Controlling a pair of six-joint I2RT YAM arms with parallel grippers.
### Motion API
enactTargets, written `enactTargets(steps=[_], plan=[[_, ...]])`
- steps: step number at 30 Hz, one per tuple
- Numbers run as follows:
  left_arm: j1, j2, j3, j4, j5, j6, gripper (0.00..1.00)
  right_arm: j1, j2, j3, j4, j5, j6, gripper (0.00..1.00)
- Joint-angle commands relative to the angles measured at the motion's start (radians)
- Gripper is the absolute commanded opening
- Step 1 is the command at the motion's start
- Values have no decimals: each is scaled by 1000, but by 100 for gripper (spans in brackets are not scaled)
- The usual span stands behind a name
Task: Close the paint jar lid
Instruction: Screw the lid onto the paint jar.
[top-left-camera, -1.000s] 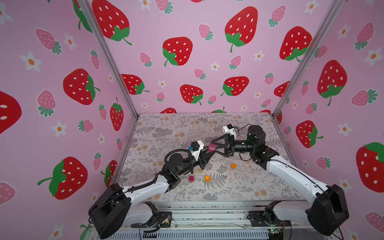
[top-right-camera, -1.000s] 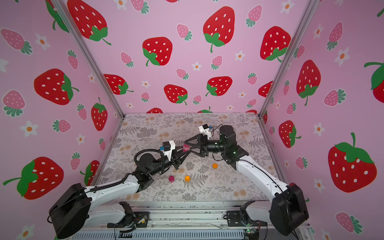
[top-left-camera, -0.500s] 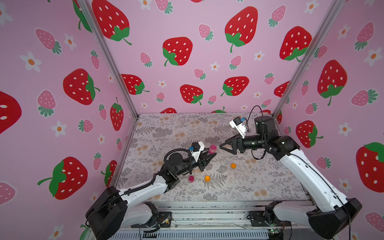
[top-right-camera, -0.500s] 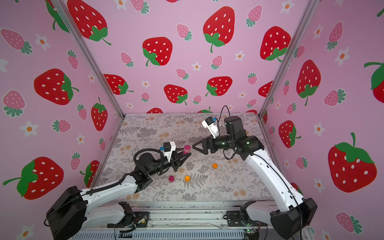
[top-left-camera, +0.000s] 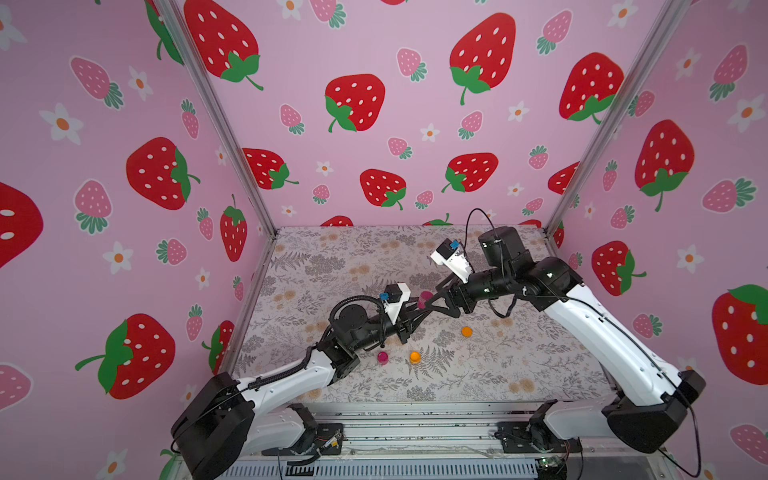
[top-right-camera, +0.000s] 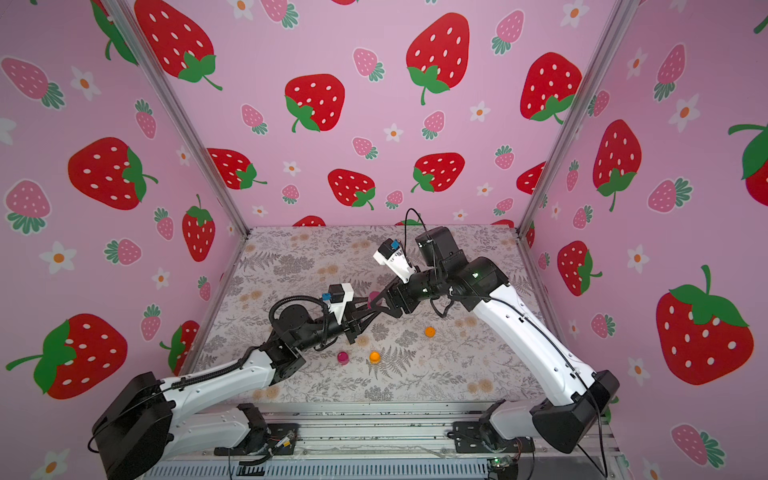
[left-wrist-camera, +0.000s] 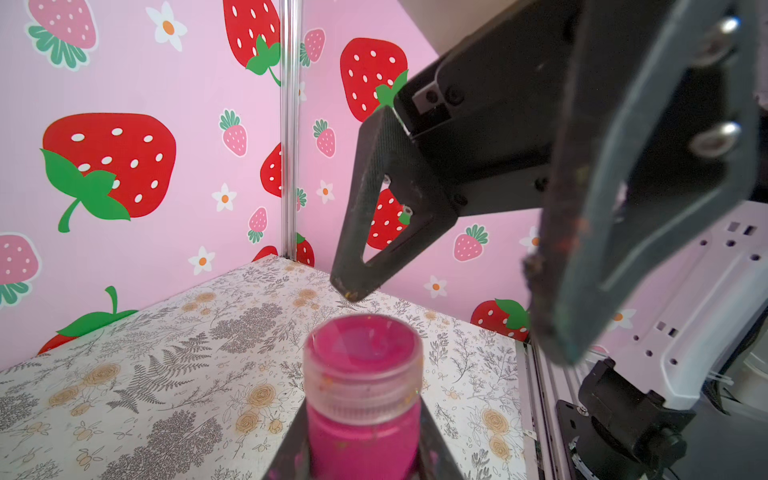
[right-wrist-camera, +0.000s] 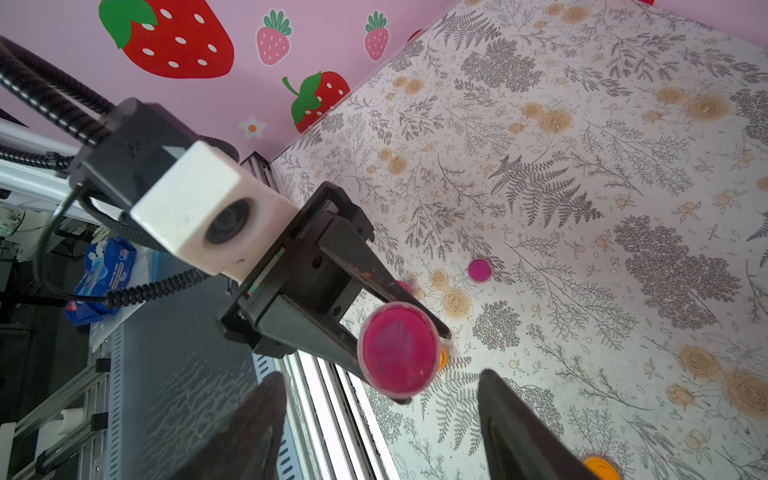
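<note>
The paint jar (left-wrist-camera: 362, 436), a small magenta pot, is held above the table with my left gripper (left-wrist-camera: 363, 455) shut on its body. The lid (left-wrist-camera: 363, 365), with a pale translucent rim and a pink top, sits on the jar's mouth. In the right wrist view the lid (right-wrist-camera: 399, 349) faces the camera as a round pink disc. My right gripper (right-wrist-camera: 380, 374) is open, with one finger on each side of the lid, and neither finger touches it. In both top views the jar (top-left-camera: 425, 298) (top-right-camera: 374, 297) shows between the two grippers' tips.
On the floral table (top-left-camera: 519, 357) stand a small magenta pot (top-left-camera: 382, 357) and two orange pots (top-left-camera: 414, 356) (top-left-camera: 466, 331). The left arm (top-left-camera: 291, 378) and right arm (top-left-camera: 602, 328) meet over the table's middle. Pink strawberry walls close three sides.
Half a second ago my right gripper had drawn back to the right, away from the jar. It has now returned to the lid with its jaws narrower. The left gripper still holds the jar in place.
</note>
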Motion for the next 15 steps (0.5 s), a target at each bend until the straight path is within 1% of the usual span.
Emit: enactTargets(steps=[1,3,8,15], plan=[[3,-18,45,12,24,-5,28,14,18,29,-58,50,-19,73],[3,-21,44,12,22,-6,28,15,28,36,-58,60,-19,72],[3,-23,42,10,20,-6,28,23,61,74,-72,78,-6,65],[3,-25,46,-1,22,-4,28,31,87,109,-90,101,-5,59]])
